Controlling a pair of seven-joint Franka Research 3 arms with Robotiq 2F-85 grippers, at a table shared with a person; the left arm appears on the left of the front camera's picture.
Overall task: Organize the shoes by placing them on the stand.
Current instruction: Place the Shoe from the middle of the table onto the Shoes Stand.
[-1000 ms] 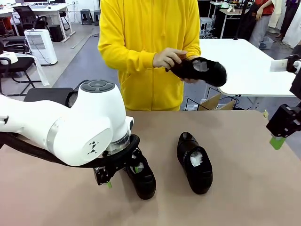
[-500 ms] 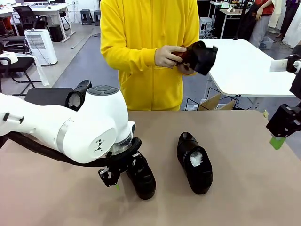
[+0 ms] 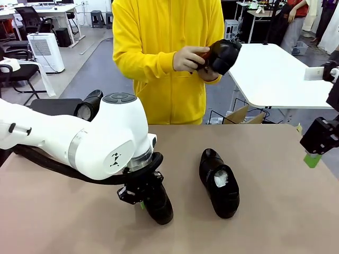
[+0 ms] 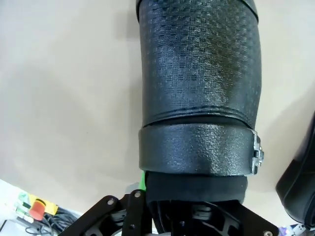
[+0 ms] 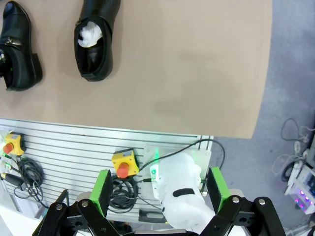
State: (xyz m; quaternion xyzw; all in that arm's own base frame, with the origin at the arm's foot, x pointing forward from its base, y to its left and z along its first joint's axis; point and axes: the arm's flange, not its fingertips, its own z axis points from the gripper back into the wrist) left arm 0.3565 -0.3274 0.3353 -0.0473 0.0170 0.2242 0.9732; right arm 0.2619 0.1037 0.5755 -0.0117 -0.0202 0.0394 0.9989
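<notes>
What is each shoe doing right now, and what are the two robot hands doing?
near shoe: on the table, gripped at its back end.
middle shoe: lying free, white paper inside.
third shoe: up in the person's hands.
far shoe: resting on the stand.
left gripper: shut on the near shoe.
right gripper: open, empty.

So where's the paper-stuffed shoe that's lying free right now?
In the front view, the paper-stuffed shoe lies on the table just right of centre, apart from and to the right of the other shoe lying there.
</notes>
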